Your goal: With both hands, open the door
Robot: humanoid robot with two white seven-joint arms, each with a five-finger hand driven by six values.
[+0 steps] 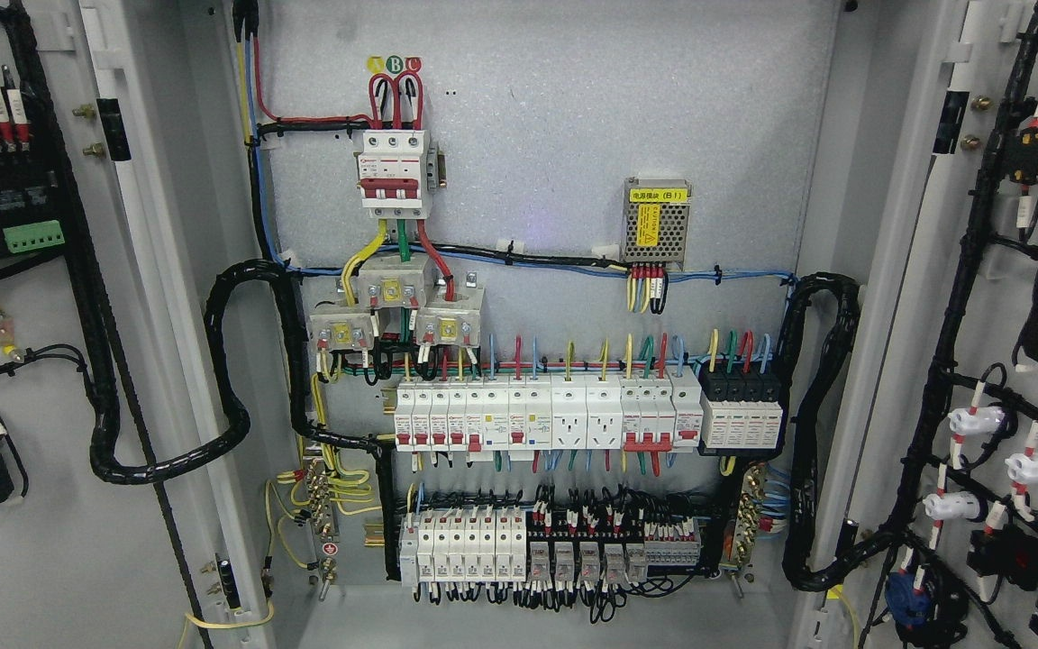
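Observation:
A grey electrical cabinet fills the head view with both doors swung wide. The left door (41,541) shows its inner face at the picture's left, carrying black components and wiring. The right door (987,297) stands at the picture's right, its inner face covered with cable looms and white connectors. Between them the back panel (573,135) is fully exposed. Neither of my hands nor any arm shows in this view.
On the back panel sit a main breaker (396,171) with red, green and yellow wires, a small power supply (656,225), a row of white breakers (546,415) and lower relays (519,545). Thick black cable conduits (231,397) loop from the panel to each door.

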